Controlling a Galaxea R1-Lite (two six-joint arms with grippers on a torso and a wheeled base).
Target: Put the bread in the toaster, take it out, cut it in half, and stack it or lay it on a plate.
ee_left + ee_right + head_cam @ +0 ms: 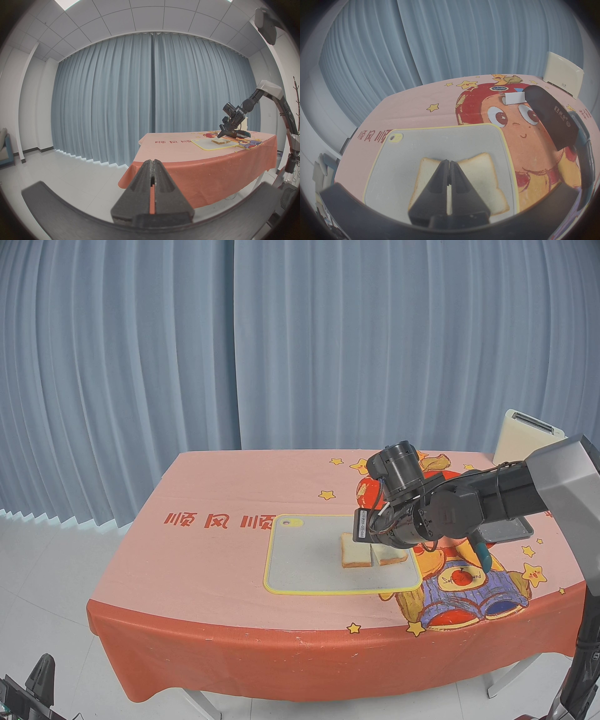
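**Bread** (484, 175). Already cut. The left half (354, 550) and right half (391, 554) lie flat with a narrow gap between them, on the right part of the board (300, 565).

**Right gripper** (449, 165). Hovers just above the seam between the halves. Its fingers are pressed together and hold nothing.

**Left gripper** (152, 164). Low, well apart from the table (219, 565). Its fingers are closed and empty.

**Knife** (482, 557). Lies to the right of the board, under the right arm, teal handle toward us.

**Tray** (514, 529). Grey, beyond the knife, partly hidden by the arm. We take it for the plate.

**Toaster** (524, 435). At the far right corner.

**Handling note.** We judge toasting and cutting done, so the step in hand is moving the halves to the tray.
- We would first spread the fingers wide and shift off the seam to one half.
- We would then come down at its outer crust edge and close gently, since toast is light and crumbly and a hard pinch would likely crush it.
- We would carry it level, passing clear above the knife.
- We would lay it flat before fetching the other half.
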